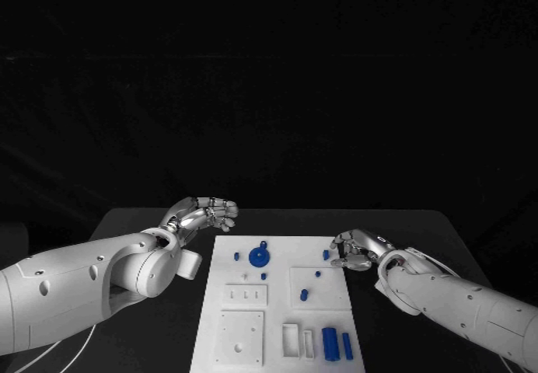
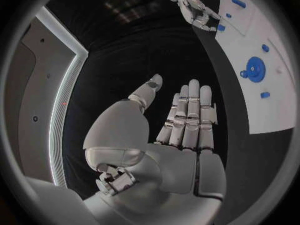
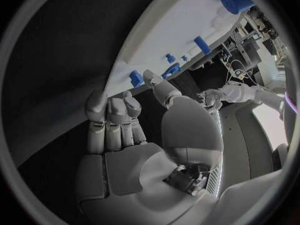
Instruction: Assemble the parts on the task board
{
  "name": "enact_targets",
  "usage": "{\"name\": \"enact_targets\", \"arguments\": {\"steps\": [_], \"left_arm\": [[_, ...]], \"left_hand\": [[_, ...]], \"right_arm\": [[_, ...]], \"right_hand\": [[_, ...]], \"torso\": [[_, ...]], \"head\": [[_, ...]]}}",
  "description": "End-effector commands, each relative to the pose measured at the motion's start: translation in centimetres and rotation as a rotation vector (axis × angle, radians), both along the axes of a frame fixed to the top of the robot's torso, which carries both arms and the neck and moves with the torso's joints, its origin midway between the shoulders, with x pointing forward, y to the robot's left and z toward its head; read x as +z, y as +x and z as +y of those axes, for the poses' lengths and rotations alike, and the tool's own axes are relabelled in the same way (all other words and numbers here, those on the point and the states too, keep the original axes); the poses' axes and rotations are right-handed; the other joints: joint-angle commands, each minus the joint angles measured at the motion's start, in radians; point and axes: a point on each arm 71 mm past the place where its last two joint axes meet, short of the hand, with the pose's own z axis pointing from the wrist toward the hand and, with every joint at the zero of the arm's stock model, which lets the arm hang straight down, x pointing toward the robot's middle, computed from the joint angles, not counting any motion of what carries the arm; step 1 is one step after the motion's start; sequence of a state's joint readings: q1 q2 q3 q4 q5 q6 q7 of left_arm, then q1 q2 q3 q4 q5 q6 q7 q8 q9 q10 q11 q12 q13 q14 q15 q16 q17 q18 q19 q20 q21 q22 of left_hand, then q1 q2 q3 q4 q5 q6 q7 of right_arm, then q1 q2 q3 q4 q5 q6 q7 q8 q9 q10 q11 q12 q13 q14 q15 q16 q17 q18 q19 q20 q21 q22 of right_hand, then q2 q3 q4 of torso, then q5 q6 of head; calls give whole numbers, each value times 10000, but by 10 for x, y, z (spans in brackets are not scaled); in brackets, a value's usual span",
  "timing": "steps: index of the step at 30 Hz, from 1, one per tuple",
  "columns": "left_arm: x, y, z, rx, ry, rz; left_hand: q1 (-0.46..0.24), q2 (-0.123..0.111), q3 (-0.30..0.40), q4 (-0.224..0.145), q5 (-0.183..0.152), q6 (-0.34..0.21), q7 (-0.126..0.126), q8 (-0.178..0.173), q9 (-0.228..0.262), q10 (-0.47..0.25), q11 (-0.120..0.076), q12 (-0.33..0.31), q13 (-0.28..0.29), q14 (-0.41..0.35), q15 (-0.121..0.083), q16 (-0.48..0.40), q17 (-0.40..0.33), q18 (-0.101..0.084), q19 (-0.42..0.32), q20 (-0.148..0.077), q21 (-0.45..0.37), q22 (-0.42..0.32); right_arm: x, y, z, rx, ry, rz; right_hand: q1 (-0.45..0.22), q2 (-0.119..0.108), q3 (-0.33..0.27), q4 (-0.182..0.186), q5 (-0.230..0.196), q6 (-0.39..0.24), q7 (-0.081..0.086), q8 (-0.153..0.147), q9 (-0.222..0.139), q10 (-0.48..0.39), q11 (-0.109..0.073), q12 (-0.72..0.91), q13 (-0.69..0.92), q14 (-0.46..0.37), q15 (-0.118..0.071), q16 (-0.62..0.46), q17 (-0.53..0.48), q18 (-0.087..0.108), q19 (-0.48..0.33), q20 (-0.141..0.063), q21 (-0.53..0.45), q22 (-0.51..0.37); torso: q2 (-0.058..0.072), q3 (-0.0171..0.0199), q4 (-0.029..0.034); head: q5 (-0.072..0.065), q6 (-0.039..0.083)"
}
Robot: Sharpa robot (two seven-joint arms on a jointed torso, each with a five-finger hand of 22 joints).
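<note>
A: Left hand (image 1: 205, 214) first?

B: It hangs over the black table (image 1: 146, 225) just off the far left corner of the task board (image 1: 274, 307), touching nothing. Head view shows its fingers bent loosely; left wrist view shows them nearly straight and side by side, thumb apart. Nothing in the palm.

A: Right hand (image 1: 354, 250)?

B: At the board's right edge, near the far right corner. Fingers curled in, tips next to a small blue part (image 1: 327, 254) at that edge. Whether it pinches that part or only touches it, I cannot tell.

A: Outward from there?

B: Blue disc with a knob (image 1: 261, 256) near the far edge, a small blue peg (image 1: 238, 255) beside it toward the left edge. Another blue peg (image 1: 304, 294) stands in the raised square on the board's right half. Two blue blocks (image 1: 337, 343) stand in slots at the near right corner, with pale slotted recesses beside them. A white square plate (image 1: 241, 338) sits at the near left corner.

A: Obstructions, writing?

B: Nothing lies between either hand and the board. No legible markings.
</note>
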State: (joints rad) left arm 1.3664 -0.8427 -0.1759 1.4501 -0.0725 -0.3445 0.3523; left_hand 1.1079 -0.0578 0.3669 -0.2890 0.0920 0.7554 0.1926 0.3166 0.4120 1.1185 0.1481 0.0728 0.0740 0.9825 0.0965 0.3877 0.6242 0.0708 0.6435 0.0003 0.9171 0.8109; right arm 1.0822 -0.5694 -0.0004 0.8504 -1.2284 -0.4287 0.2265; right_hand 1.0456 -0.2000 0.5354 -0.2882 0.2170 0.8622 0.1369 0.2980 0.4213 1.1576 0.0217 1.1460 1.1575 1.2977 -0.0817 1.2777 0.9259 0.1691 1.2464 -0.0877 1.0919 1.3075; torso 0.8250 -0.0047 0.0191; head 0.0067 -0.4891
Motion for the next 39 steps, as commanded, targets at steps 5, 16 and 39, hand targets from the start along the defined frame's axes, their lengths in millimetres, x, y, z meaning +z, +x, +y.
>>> {"name": "enact_targets", "arguments": {"steps": [5, 16, 39], "left_arm": [[2, -3, -3, -264, -69, -128], [3, -5, -3, -326, -53, -144], [3, -8, -2, -318, -47, -131]], "left_hand": [[11, -24, -54, -2, -6, 61, 54, 10, -7, 54, -10, 44, 12, 65, 34, -44, 20, 159, -62, -1, -60, -12], [8, -29, -58, 1, -9, 58, 56, 7, -9, 41, -9, 34, 8, 64, 36, -52, 27, 158, -65, 1, -60, -12], [4, -31, -59, 6, -14, 56, 61, 4, -12, 22, -5, 18, 1, 66, 37, -63, 38, 157, -68, 2, -60, -12]], "right_arm": [[-4, 1, 2, 68, -64, 148], [-5, 3, 3, -40, -127, 166], [-6, 4, 9, 28, -185, 173]], "right_hand": [[213, 53, -20, 24, -224, -2, 7, -47, -25, -121, 20, -8, -27, -29, -48, -44, 22, 927, -77, 23, -46, 140], [201, 215, 389, 285, -920, 12, -31, -79, -66, -109, -17, -12, -69, -15, -83, -77, 50, 927, -56, 68, -73, 124], [443, 391, 1448, 571, -1675, 550, -115, 156, -8, -63, -96, 24, -107, 12, -155, -86, 127, 927, -23, 67, -22, 160]], "torso": [[100, -44, 145], [173, -44, 169], [148, -54, 148]], "head": [[-174, 6], [-221, 33], [-85, -62]]}}
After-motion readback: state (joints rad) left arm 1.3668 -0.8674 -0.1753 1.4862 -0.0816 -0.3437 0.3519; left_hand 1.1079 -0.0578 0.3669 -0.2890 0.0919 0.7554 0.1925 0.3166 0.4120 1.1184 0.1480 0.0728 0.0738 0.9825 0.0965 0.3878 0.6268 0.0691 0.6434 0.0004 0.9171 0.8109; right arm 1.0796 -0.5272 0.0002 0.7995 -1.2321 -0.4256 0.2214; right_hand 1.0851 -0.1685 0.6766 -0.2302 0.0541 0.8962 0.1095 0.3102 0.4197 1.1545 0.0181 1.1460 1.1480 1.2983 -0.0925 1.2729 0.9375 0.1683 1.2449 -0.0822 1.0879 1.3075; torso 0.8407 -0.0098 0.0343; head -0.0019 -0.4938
